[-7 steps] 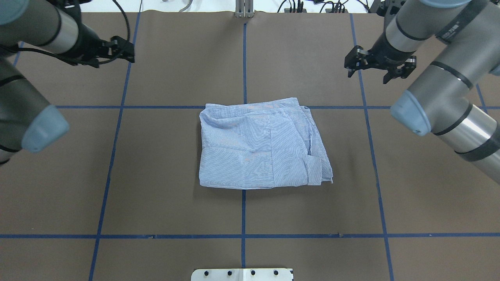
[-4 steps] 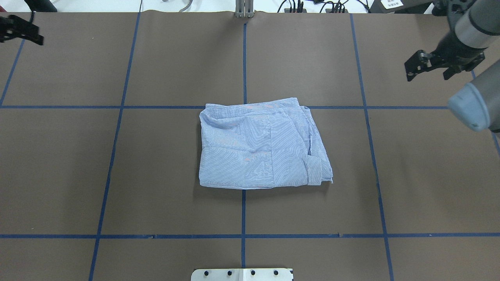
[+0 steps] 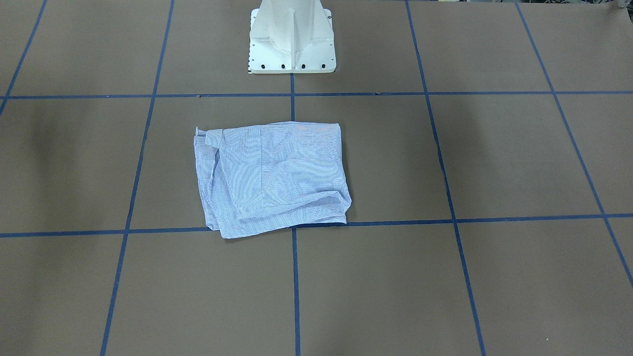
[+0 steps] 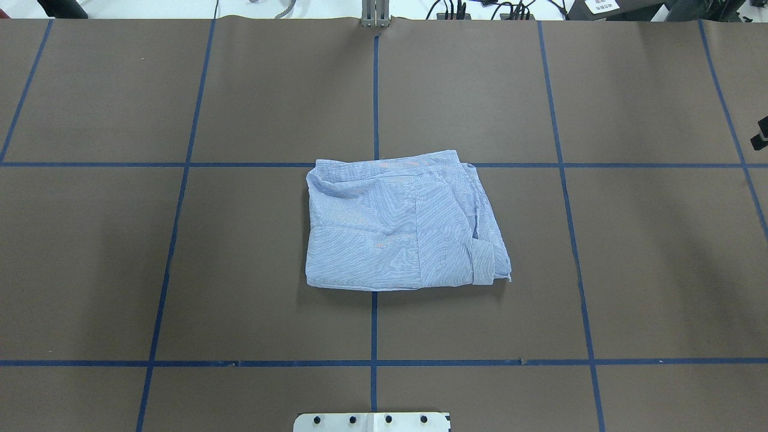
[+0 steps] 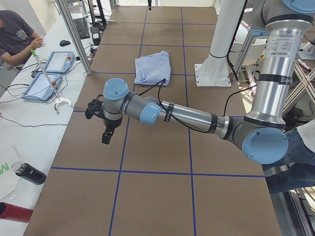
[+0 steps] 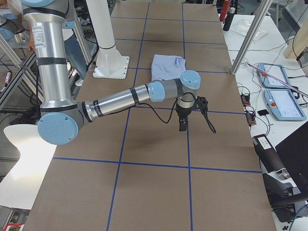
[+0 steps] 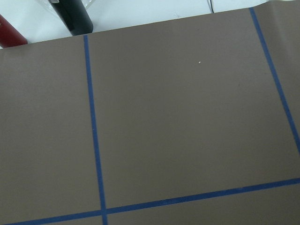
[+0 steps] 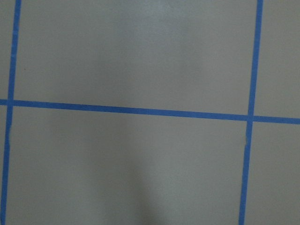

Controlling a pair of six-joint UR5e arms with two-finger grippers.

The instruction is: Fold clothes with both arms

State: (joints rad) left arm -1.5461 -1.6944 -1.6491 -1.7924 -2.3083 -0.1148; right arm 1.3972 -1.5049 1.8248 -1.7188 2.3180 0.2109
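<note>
Right pincer [image 4: 761, 133] a sliver at the overhead edge — left pincer [image 5: 109, 133], side-on, opening unclear.

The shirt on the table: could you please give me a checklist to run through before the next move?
1. The shirt is folded into a compact square mid-table: ok.
2. Tidy edges: layers bunch on the robot's right side and the cuff sticks out: not ok.
3. The left tool hangs over bare table, away from the shirt: ok.
4. The right tool is away from the shirt: ok.
5. Tools open or shut: cannot tell.
6. The person sits at the side bench, off the table: ok.
</note>
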